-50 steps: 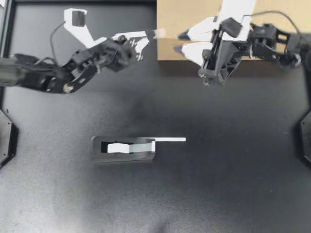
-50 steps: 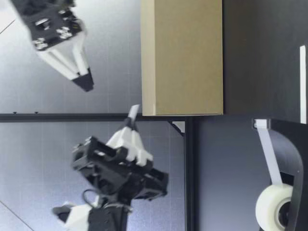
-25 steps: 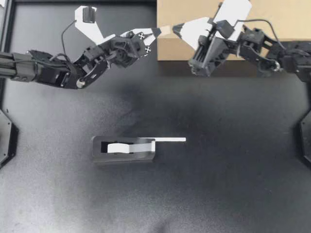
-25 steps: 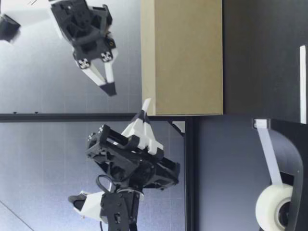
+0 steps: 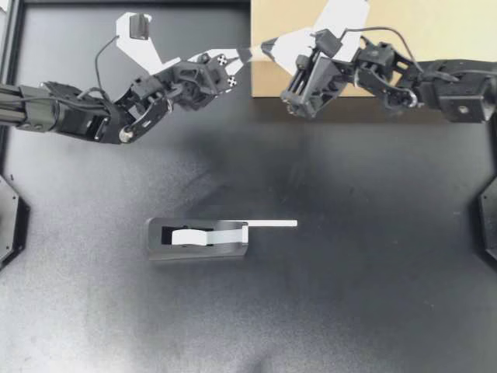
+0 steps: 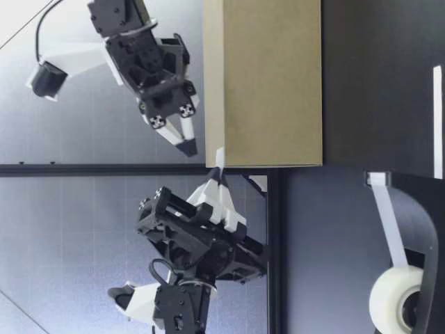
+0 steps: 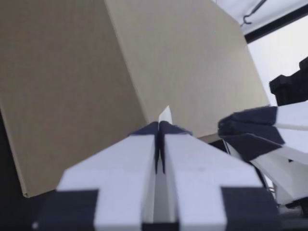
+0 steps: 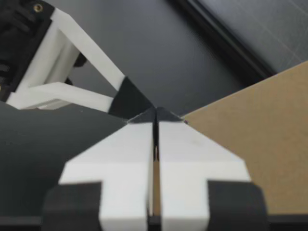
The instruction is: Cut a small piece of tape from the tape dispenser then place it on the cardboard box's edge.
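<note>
My left gripper [image 5: 252,53] has its fingers clenched on a small white piece of tape [image 7: 165,115]. The tape's tip pokes out just beside the top corner of the brown cardboard box [image 5: 450,23]; I cannot tell whether it touches. My right gripper [image 5: 269,47], fingers pressed together, hangs nearly tip to tip with the left. The black tape dispenser [image 5: 198,237] sits well apart on the dark worktop [image 5: 349,295].
</note>
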Controlling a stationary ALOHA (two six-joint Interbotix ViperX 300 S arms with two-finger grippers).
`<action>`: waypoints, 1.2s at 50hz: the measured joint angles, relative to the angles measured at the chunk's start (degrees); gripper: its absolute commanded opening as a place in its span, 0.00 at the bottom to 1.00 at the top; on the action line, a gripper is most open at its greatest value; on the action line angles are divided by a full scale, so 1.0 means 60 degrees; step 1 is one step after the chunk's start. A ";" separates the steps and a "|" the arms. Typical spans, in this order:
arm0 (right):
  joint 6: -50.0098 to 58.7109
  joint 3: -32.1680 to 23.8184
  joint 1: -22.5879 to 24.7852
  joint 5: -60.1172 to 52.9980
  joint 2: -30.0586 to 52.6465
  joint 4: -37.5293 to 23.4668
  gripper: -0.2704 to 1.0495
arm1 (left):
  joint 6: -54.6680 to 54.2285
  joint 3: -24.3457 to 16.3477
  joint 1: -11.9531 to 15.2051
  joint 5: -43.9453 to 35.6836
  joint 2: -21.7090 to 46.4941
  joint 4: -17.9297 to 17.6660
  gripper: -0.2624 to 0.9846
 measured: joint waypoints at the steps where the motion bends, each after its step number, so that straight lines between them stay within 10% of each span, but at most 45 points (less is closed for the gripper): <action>1: 0.0000 0.0000 -0.0015 0.0029 0.0029 0.0015 0.11 | 0.0000 0.0000 0.0000 0.0000 0.0000 -0.0015 0.13; 47: 0.0029 -0.0908 -0.0366 0.0659 0.1128 0.0000 0.11 | 0.0000 0.0015 0.0015 0.0015 0.0000 -0.0088 0.15; 60: 0.0029 -0.0981 -0.0381 0.0732 0.1157 0.0000 0.11 | 0.0044 0.0015 0.0000 0.0015 0.0000 -0.0103 0.44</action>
